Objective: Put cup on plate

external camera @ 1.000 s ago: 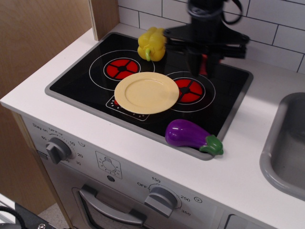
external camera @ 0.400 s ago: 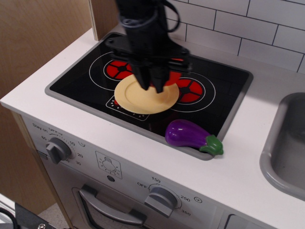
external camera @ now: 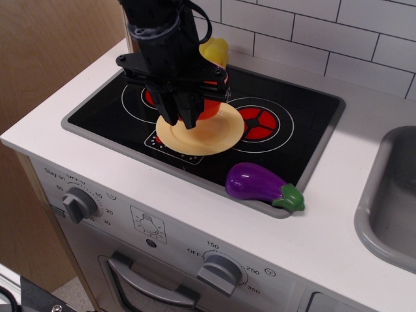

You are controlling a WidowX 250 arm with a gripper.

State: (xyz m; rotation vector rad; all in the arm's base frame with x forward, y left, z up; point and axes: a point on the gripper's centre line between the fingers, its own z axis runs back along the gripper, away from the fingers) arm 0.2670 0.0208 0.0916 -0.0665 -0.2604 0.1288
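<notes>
Shifted since the earlier frame: arm and gripper (external camera: 184, 116), now further toward the plate's left side; yellow pepper, hidden behind the arm before, partly visible again.

Landmark: plate (external camera: 211, 135), round, pale yellow, lying flat on the black cooktop (external camera: 305, 123) between the two red burner rings.

Item 1, gripper: dark, pointing down, fingertips over the left part of the plate. Jaws appear closed on the cup, though the arm's body hides most of the contact.

Item 2, cup (external camera: 209, 107): red, only a sliver visible to the right of the fingers, directly over the plate's back-centre area. Whether its base touches the plate cannot be told.

Item 3, yellow pepper (external camera: 216, 51): behind the plate, near the back edge of the cooktop, partly covered by the arm.

Item 4, right burner (external camera: 263, 123): red segmented circle just right of the plate, its left edge overlapped by the plate rim.

Item 5, left burner (external camera: 149, 97): behind and left of the plate, mostly hidden by the gripper.

Item 6, eggplant (external camera: 260, 185): purple with green stem, in front and right of the plate, lying at the cooktop's front edge, apart from the plate.

Item 7, sink (external camera: 390, 201): grey basin, far right of the plate.
</notes>
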